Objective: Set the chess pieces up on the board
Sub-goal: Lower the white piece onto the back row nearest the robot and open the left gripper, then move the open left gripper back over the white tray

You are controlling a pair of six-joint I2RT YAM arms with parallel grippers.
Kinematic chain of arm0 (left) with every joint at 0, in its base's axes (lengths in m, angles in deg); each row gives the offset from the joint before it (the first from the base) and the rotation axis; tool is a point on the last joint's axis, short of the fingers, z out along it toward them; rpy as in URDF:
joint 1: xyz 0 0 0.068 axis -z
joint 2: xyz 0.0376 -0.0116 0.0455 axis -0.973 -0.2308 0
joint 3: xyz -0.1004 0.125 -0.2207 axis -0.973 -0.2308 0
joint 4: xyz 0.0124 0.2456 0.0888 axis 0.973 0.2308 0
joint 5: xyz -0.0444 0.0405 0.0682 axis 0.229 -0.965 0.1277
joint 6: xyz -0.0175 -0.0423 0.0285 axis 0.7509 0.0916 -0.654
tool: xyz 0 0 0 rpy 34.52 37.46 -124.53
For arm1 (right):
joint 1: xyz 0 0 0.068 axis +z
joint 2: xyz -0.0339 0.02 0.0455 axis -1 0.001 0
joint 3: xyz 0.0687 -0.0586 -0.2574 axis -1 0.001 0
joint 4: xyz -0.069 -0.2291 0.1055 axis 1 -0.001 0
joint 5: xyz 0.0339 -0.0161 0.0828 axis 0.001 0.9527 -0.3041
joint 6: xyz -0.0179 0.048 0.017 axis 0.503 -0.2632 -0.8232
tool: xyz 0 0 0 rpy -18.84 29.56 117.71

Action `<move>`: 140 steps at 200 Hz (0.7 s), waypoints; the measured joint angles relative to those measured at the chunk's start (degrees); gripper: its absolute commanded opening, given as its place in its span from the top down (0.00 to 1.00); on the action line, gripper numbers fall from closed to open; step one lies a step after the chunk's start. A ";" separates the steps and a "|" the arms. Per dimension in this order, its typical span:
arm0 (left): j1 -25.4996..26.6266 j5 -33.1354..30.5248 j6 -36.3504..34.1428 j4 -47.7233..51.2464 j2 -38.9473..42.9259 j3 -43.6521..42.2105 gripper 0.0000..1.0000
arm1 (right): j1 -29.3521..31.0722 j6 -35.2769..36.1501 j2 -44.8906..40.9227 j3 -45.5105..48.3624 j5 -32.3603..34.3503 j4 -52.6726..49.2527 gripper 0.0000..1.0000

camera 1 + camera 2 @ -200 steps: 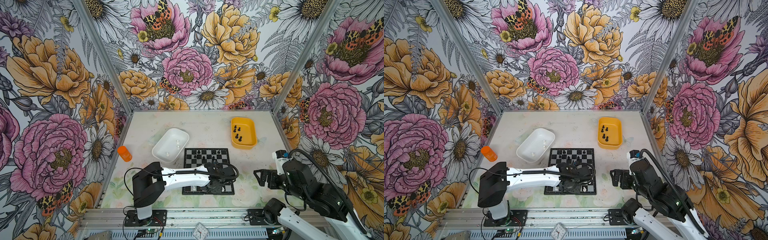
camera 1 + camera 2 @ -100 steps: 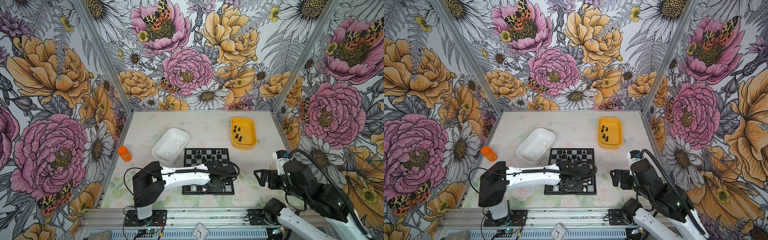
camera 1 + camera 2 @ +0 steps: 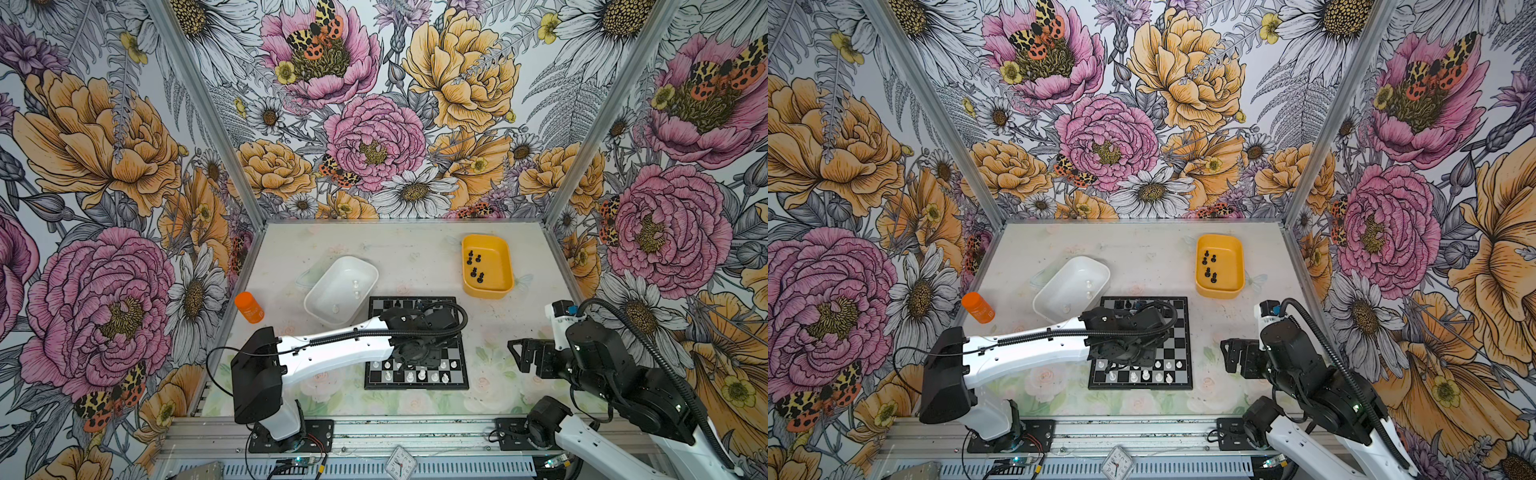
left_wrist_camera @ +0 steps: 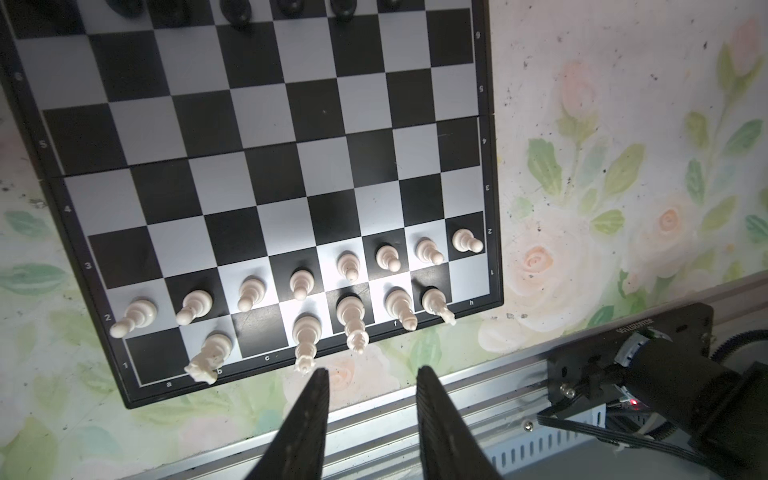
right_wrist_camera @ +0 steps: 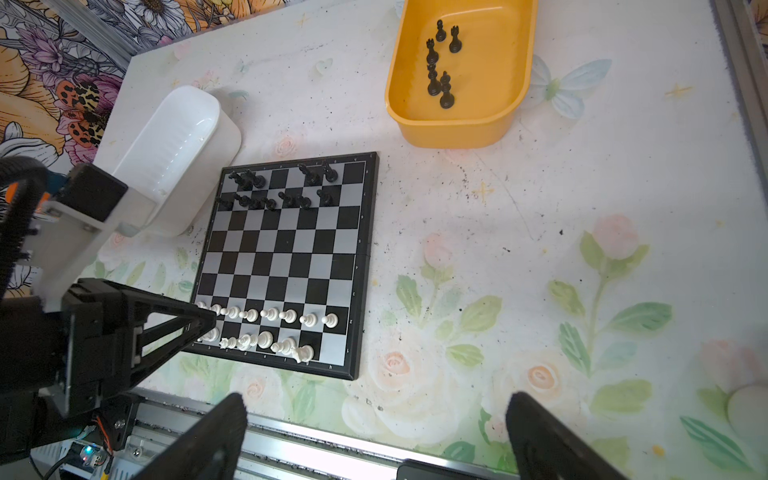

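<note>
Noted right claw (image 5: 378, 399) nearest the front rail, right of the board (image 5: 286, 257), spread wide, gripping nothing. Found left claw (image 4: 372, 370) over the board's near edge, parted a little, empty, tips just short of the nearest-row pieces. Counted white chess pieces (image 4: 303, 286) standing: five in the nearest row, eight pawns in the next. Logged black chess pieces (image 5: 286, 199) on the two far rows. Farther back on the table (image 5: 540, 249): white tub (image 3: 320, 291) just beside the board's far left corner, three white ones inside; orange bottle (image 3: 248, 307) by the left wall; yellow tub (image 5: 457, 133) far right, five black ones inside.
</note>
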State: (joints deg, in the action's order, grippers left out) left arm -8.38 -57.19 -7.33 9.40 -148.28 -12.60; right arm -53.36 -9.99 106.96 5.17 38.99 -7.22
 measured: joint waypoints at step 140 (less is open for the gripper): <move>-49.33 1.11 -19.45 4.72 1.99 7.93 0.58 | 0.00 5.92 39.23 -8.85 -1.16 24.50 0.00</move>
State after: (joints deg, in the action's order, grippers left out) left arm -57.71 -56.08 -26.78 14.13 -146.29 -4.66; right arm -53.36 -4.06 146.19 -3.69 37.83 17.28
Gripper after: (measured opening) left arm 0.424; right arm 0.995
